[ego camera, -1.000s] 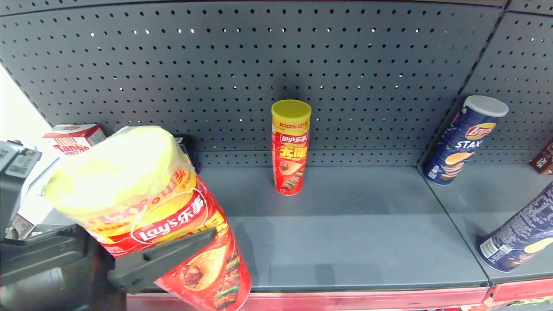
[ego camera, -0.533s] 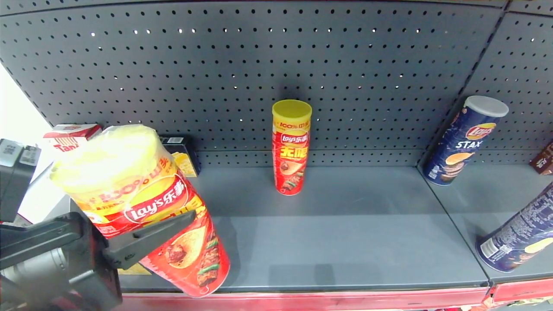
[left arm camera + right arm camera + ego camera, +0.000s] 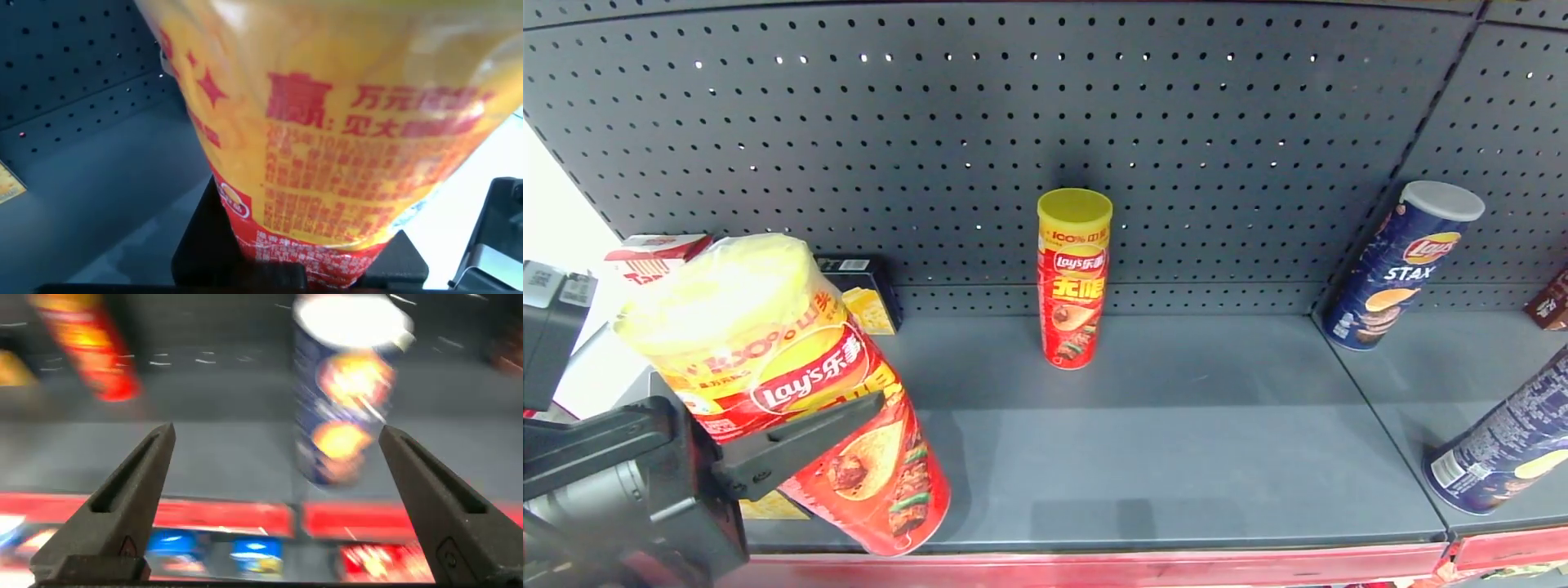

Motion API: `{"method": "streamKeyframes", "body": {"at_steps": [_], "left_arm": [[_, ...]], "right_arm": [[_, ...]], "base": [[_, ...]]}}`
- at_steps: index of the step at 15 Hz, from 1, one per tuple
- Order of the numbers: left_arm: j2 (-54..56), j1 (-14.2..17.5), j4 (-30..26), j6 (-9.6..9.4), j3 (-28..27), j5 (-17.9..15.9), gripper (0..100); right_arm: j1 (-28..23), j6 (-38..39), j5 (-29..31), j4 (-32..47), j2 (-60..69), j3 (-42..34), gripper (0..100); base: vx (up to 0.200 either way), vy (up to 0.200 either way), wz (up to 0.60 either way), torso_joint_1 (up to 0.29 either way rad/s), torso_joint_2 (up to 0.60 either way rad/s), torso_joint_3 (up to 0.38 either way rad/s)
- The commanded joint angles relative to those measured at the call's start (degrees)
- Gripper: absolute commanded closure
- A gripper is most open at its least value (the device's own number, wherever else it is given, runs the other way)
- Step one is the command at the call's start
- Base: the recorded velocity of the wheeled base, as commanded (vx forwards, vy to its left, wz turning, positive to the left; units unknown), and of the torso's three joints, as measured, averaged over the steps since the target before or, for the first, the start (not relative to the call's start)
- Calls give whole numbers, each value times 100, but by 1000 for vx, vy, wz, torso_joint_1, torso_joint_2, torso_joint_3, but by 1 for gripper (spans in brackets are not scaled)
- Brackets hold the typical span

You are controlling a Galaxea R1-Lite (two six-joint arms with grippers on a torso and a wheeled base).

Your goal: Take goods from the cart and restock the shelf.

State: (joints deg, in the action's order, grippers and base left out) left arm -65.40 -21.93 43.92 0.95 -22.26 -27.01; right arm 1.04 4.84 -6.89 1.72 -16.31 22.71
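Note:
My left gripper (image 3: 784, 433) is shut on a red chips can with a yellow lid (image 3: 792, 384), at the left end of the grey shelf (image 3: 1176, 425). The can leans back to the left, and its base sits close to the shelf's front edge. In the left wrist view the can (image 3: 327, 122) stands between the black fingers (image 3: 208, 245). A second red can (image 3: 1072, 278) stands upright at the back middle of the shelf. My right gripper (image 3: 282, 506) is open with nothing in it, in front of the shelf and facing a blue can (image 3: 347, 400).
A red-and-white box (image 3: 658, 257) and a black box (image 3: 866, 290) sit at the back left. One blue can (image 3: 1401, 265) stands at the divider, and another (image 3: 1503, 445) stands on the neighbouring shelf. A red strip (image 3: 1143, 563) runs along the front edge.
My left gripper has carried the red can left and further onto the shelf, uncovering the black box behind it. In the last half second it moved only slightly.

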Motion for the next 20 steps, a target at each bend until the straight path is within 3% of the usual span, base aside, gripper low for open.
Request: {"method": "streamKeyframes", "body": {"at_steps": [1,4,11,16,20], "left_arm": [[-8,-4,2,2,2,3,100],[-8,13,2,2,29,3,100],[1,13,2,10,38,3,100],[45,22,2,10,152,3,100],[107,22,2,10,161,3,100]], "right_arm": [[248,-247,-594,30,-1058,612,0],[626,-704,-1175,4,-1849,981,0],[1812,-932,-1060,-708,-3396,1658,0],[2278,-1319,-1060,-1209,-4372,2071,0],[2823,-1328,-691,-1244,-5110,2704,0]], "base": [[0,0,0,0,0,0],[0,0,0,0,0,0],[0,0,0,0,0,0],[0,0,0,0,0,0],[0,0,0,0,0,0]]}}
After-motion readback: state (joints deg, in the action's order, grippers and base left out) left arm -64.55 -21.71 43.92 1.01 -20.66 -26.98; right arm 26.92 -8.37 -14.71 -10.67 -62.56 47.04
